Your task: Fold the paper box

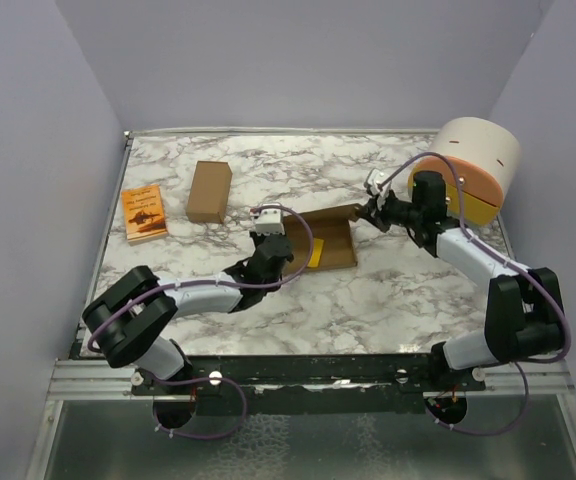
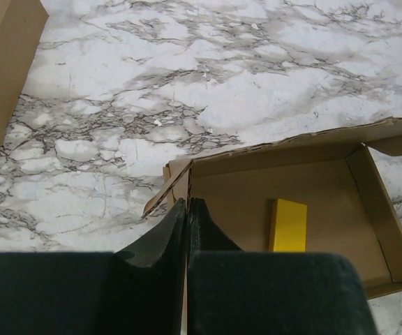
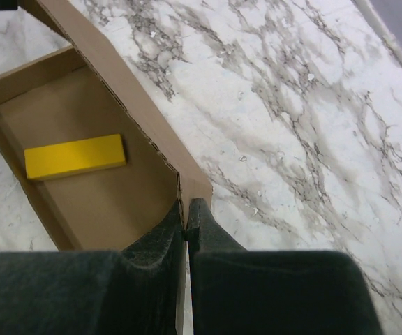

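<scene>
top external: left gripper (image 1: 282, 244) is clenching one wall of the paper box (image 1: 334, 240) mid-table (image 1: 388, 300); right gripper (image 1: 362, 213) is clenching its far corner.

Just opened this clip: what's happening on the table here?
Both arms are working on the paper box, a shallow brown cardboard tray in the middle of the marble table. The left gripper is pinched shut on a wall at one corner, and the right gripper is pinched shut on the wall at the opposite end. The box's walls are up, and a yellow block lies inside. A narrower cardboard box and an orange booklet sit off to the left.
</scene>
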{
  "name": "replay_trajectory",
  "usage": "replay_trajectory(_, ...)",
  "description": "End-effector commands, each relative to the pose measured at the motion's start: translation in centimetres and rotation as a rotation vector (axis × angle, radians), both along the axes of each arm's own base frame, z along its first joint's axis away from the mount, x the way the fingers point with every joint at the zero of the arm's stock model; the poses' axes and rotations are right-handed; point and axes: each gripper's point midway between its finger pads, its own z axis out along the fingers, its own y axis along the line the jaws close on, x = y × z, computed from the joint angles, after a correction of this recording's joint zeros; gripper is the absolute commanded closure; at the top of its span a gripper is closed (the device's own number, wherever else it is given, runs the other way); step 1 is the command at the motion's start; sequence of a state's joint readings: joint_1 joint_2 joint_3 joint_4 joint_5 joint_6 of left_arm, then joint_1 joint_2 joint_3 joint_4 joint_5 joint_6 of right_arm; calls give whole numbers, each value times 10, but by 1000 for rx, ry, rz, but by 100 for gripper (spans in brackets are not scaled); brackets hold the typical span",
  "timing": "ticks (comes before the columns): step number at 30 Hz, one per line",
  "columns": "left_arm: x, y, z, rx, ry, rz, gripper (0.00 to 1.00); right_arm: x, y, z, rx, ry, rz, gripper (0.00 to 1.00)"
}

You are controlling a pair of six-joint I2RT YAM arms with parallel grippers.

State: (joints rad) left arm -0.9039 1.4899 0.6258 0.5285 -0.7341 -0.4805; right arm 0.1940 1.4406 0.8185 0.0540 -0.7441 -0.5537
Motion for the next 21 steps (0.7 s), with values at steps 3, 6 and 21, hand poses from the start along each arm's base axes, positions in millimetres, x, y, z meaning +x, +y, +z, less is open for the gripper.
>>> replay_trajectory(3, 8, -15, 1, -10, 21, -52, 100, 14, 14, 14, 40, 135, -131, 99)
replay_trajectory(6, 11, -15, 5, -14, 28, -58, 100, 11, 18, 10, 54, 206, -154, 99)
replay_trajectory(21, 28, -21, 30, -78, 76, -135, 100, 25, 25, 9, 115, 391, -408, 99)
